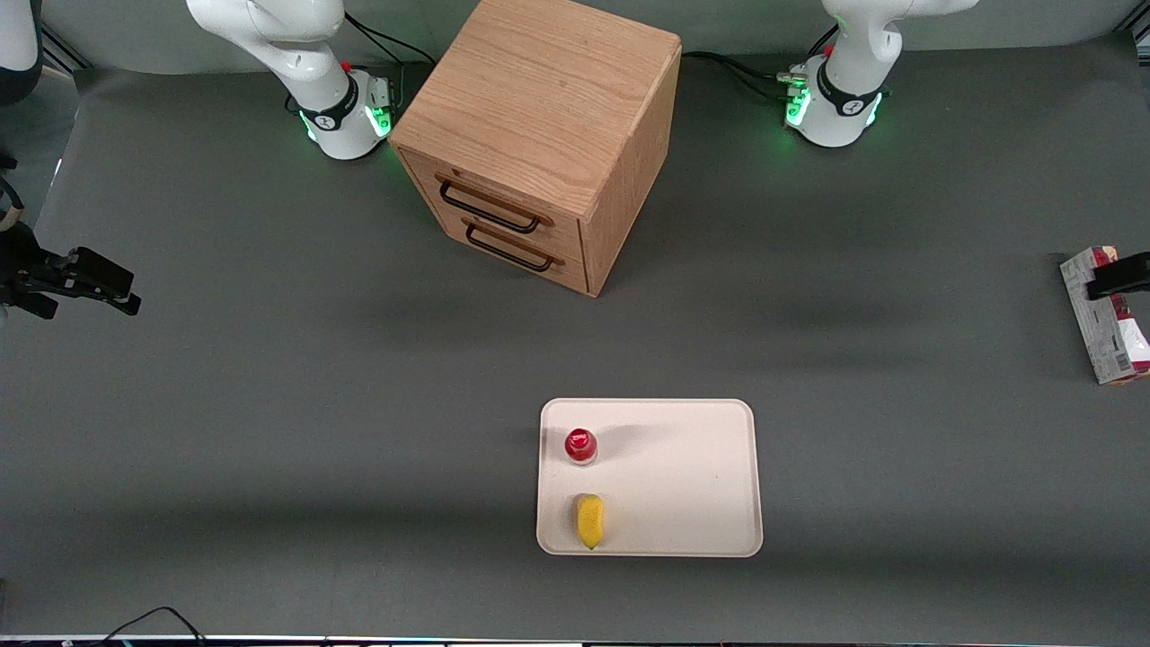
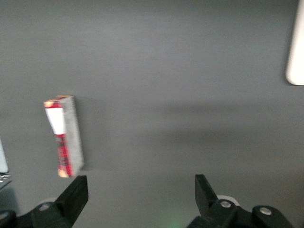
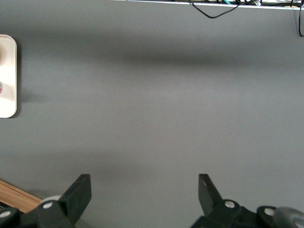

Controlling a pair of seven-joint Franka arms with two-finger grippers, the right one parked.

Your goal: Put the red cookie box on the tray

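Note:
The red cookie box (image 1: 1107,323) lies on the grey table at the working arm's end, with its white-grey printed side up and a strip of dark red showing. In the left wrist view the red cookie box (image 2: 64,137) sits just outside one finger (image 2: 76,194), not between the two. My left gripper (image 2: 141,190) hangs above the table by the box, open, with only bare mat between its fingers. From the front, the gripper (image 1: 1116,279) shows as a dark finger over the box's upper end. The cream tray (image 1: 701,485) lies mid-table, nearer the front camera, and its corner (image 2: 297,52) shows to the wrist camera.
A small red-capped bottle (image 1: 581,445) and a yellow object (image 1: 590,520) sit on the tray's side toward the parked arm. A wooden drawer cabinet (image 1: 539,135) stands farther from the front camera, between the arm bases. Cables run along the table's front edge.

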